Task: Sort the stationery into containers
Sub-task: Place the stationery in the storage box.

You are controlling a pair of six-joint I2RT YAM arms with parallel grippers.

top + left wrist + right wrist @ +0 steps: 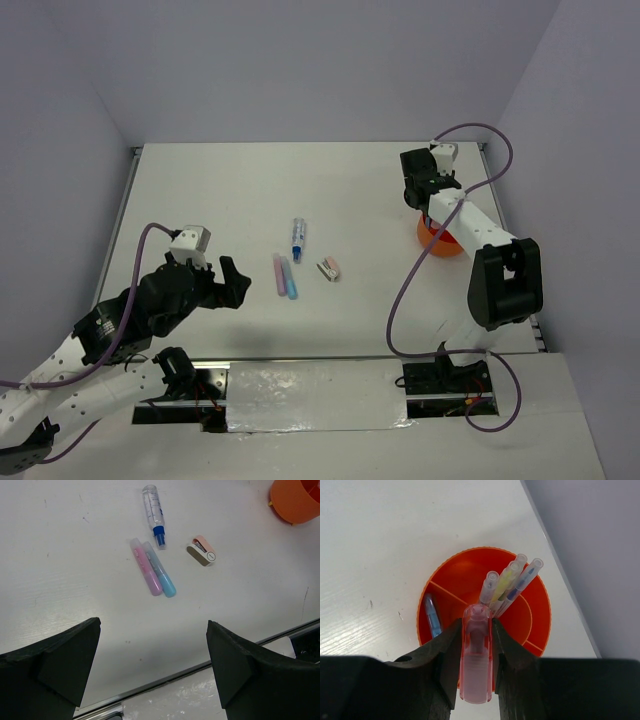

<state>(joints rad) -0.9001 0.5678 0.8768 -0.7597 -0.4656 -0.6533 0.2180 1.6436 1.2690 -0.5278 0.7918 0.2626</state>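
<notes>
- Clamping my right pincer (476, 630) on a translucent pink marker (476, 675), I hold it between both fingers, its rounded end poking out past the tips
- That marker hangs directly over the orange cup (485, 549), which stands at the far right of the bench (60, 555), close to the right edge
- Dividers split the cup inside into compartments; one holds three thin pens leaning together: a clear-capped pen (489, 587), a yellow pen (506, 579) and a blue-ink pen (525, 577)
- A blue stick (432, 617) lies in the compartment on the left side of the wrist view
- My left pincer (153, 625) hovers over the near left of the bench, its fingers spread wide apart with nothing between them
- Beyond it, in the middle of the bench, a pale pink marker (146, 567) and a light blue marker (160, 572) lie side by side, touching along their length
- Just past them lies a clear tube with a blue cap (153, 510), the cap end pointing toward the two markers
- To the right of the pair, a little apart, sits a small pink and white block (201, 550)
- All four of these loose things lie well apart from the cup
</notes>
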